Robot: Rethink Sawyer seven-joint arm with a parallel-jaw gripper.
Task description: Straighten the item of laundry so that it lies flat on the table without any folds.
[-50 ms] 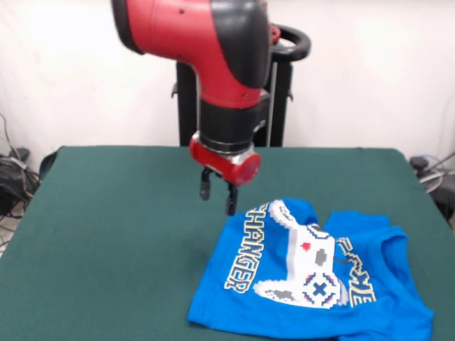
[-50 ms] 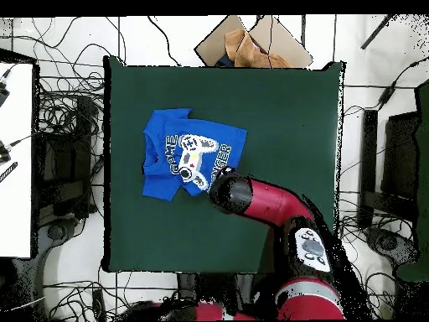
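Green bench (image 1: pixel 106 213); shirt (image 1: pixel 313 284) nearly flat, far hem creased. Fingers (image 1: pixel 217 193) open, empty, beside it: likely reaching; next, pinch hem.

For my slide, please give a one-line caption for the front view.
Red and black arm's gripper hovers open by the bright blue printed T-shirt lying rumpled on the dark green felt table.
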